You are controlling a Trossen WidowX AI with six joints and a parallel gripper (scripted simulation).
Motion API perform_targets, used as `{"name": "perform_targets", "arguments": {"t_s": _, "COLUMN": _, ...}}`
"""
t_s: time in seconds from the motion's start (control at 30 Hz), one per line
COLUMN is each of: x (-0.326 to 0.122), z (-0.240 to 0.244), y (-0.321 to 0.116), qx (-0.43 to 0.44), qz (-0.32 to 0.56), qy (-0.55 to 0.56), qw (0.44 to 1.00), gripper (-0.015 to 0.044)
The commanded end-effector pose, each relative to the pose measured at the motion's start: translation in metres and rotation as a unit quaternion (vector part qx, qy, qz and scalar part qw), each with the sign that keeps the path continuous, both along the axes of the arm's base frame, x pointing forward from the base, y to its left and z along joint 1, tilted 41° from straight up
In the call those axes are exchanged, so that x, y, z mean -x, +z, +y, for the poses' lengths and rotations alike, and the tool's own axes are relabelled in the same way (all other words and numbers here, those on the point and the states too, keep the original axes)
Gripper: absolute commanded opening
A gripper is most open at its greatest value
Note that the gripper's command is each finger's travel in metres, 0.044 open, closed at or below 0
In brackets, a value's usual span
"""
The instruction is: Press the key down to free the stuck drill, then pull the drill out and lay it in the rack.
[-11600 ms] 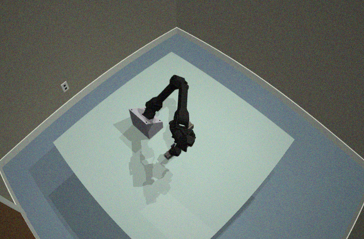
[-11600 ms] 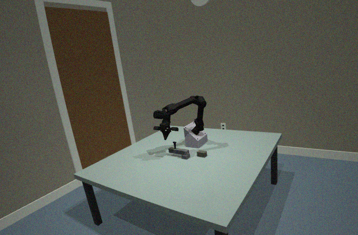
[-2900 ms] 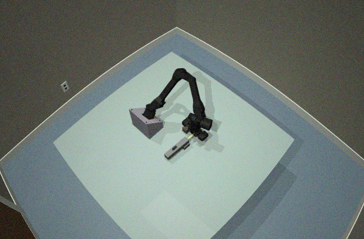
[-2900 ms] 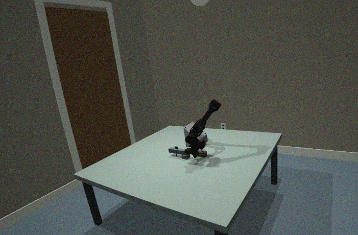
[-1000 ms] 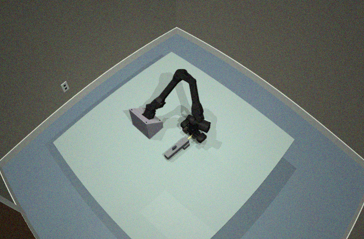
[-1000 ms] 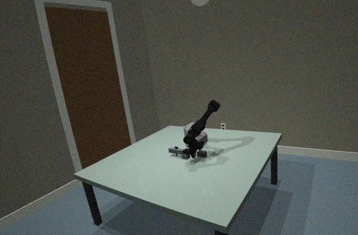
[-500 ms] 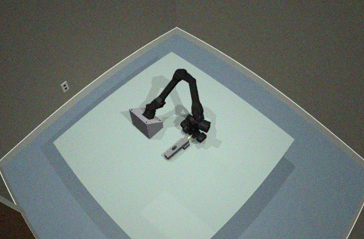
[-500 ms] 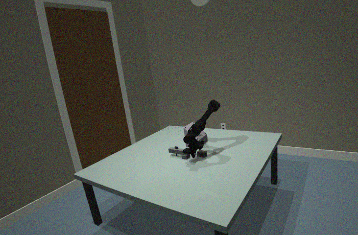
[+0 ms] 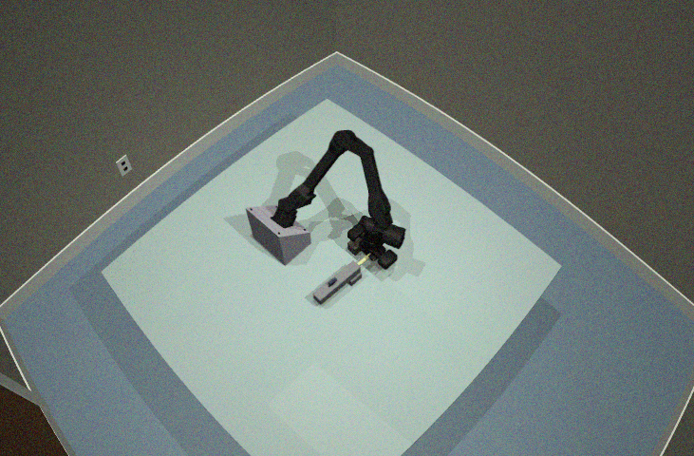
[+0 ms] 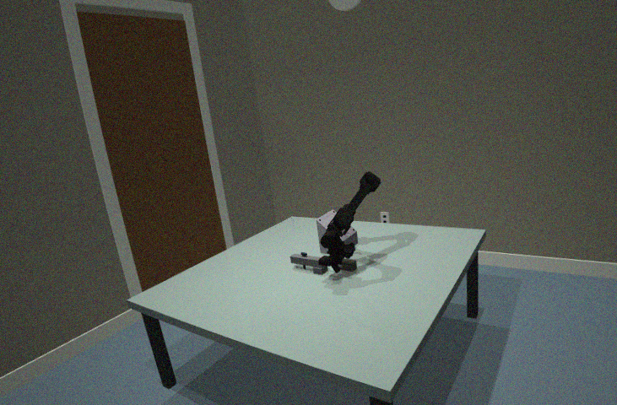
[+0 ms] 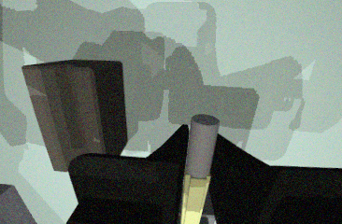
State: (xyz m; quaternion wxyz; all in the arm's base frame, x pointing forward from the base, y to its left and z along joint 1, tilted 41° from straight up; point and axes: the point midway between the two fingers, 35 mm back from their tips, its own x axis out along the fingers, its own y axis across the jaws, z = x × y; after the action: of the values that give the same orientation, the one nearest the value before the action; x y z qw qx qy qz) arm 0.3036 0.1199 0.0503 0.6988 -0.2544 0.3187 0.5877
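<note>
The drill (image 11: 204, 149) is a grey rod with a yellow part (image 9: 363, 259) behind it, beside the end of the long grey holder (image 9: 336, 283) (image 10: 301, 260). My gripper (image 9: 369, 256) (image 11: 193, 131) is shut on the drill, its black fingertips on either side of the grey rod. The yellow part runs down out of the wrist view's bottom edge. How far it sits in the holder is hidden. The key (image 9: 332, 281) (image 10: 303, 254) is a small dark piece standing up from the holder's top. The rack (image 11: 73, 117) (image 9: 353, 246) is a brownish block left of the fingers in the wrist view.
The grey slanted pedestal (image 9: 295, 248) carries the arm's base at the table's left part in the top view. A small dark block (image 9: 354, 278) is against the holder's side. The pale green table (image 9: 239, 344) (image 10: 270, 310) bears everything. Arm shadows lie around the gripper.
</note>
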Motion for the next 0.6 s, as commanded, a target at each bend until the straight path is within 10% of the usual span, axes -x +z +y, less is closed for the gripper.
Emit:
{"name": "perform_targets", "arguments": {"t_s": 0.0, "x": -0.002, "z": 0.005, "y": 0.006, "qx": 0.001, "qz": 0.0, "qy": -0.001, "qw": 1.0, "gripper": 0.0}}
{"name": "perform_targets", "arguments": {"t_s": 0.57, "x": -0.005, "z": 0.022, "y": 0.023, "qx": 0.001, "qz": -0.001, "qy": -0.001, "qw": 1.0, "gripper": 0.0}}
